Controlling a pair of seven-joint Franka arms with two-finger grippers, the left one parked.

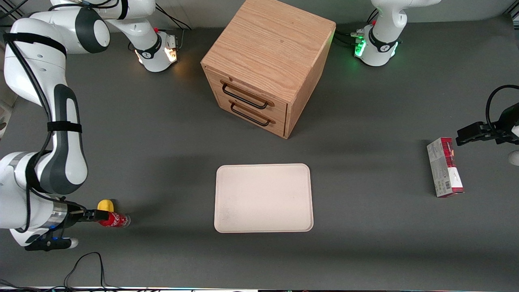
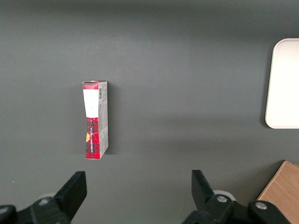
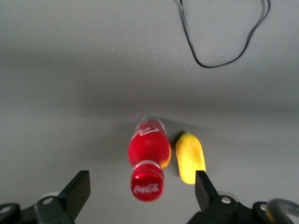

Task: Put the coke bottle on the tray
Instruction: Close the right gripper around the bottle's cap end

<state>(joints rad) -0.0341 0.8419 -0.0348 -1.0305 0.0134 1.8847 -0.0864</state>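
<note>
White Coca-Cola script is readable on the red cap and red label of the coke bottle [image 3: 148, 164], which lies between the spread fingers of the gripper [image 3: 140, 193].

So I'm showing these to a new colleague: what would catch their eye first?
Probably the wooden two-drawer cabinet, large and farthest from the front camera, with the cream tray bare on the table in front of it. Next, toward the working arm's end, the gripper hangs open-fingered over the small coke bottle, with a yellow lemon-like object right beside it.
</note>
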